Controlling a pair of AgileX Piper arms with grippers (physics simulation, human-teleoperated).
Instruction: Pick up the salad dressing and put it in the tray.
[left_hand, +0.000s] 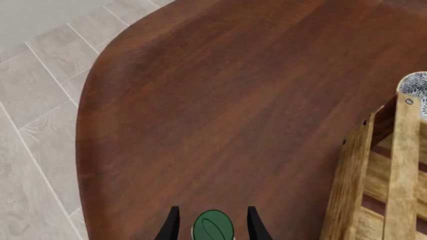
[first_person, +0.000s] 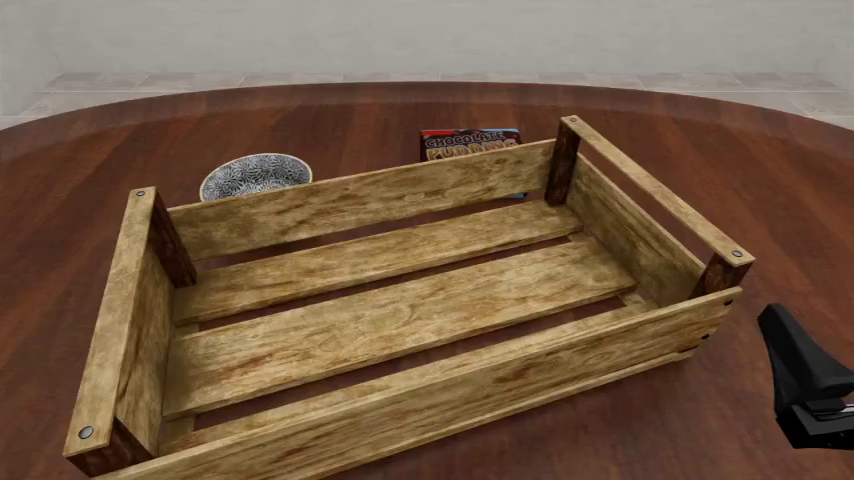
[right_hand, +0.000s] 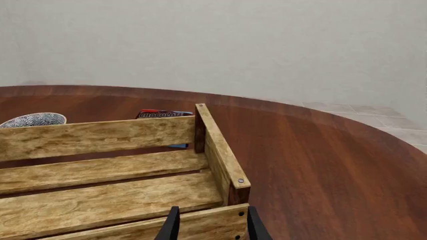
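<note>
Salad dressing (left_hand: 213, 227) sits right between the left hand (left_hand: 213, 225) fingers, green cap showing, standing on the bench (left_hand: 220, 100) beside the tray (first_person: 400, 320). The fingers flank the cap closely, though I can't tell if they actually grip it. Right hand (right_hand: 212, 225) hangs over the tray's near corner, fingers spread, nothing between them. Beyond the tray's far wall stand a patterned bowl (first_person: 254, 175) and the chocolate pudding box (first_person: 470, 143).
</note>
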